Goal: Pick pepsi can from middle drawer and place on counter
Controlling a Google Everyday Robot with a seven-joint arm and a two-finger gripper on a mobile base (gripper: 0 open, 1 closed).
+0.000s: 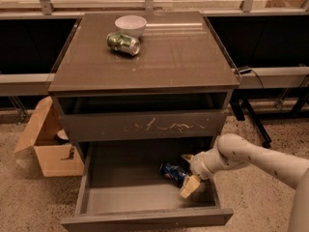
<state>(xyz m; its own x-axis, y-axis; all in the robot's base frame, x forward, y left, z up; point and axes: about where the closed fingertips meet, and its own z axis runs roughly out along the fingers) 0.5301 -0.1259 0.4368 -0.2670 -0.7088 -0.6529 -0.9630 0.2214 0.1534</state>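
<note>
**Two fingers spread around a blue can in the open drawer**

Two pale fingers of the robot's gripper point(188, 173) stand well apart, jaws wide. They sit low in the right part of the middle drawer point(126, 193), a wide, shallow grey-brown tray with low side walls that stands open at the foot of the cabinet. Just left of the tool lies the pepsi can point(171, 171), a small blue drink can with silver ends, on its side on the drawer floor. Its right end reaches into the gap, with one finger behind it and the other in front. Whether either finger touches the can I cannot tell.

The smooth white arm point(256, 159) runs off to the tool's right, crossing above the drawer's right wall to the edge of the view.

Above and behind the tool hangs the closed grey drawer front with white scratches point(145, 126), the nearest thing overhead. Higher still is the counter point(183, 57), a glossy brown-grey slab. On it, far up and left of the tool, a small white bowl point(130, 24) stands just beside a green-and-silver can point(123, 43) lying on its side.

Well to the tool's left, an open brown cardboard box point(48, 146) sits on the speckled floor point(29, 202) against the cabinet.
</note>
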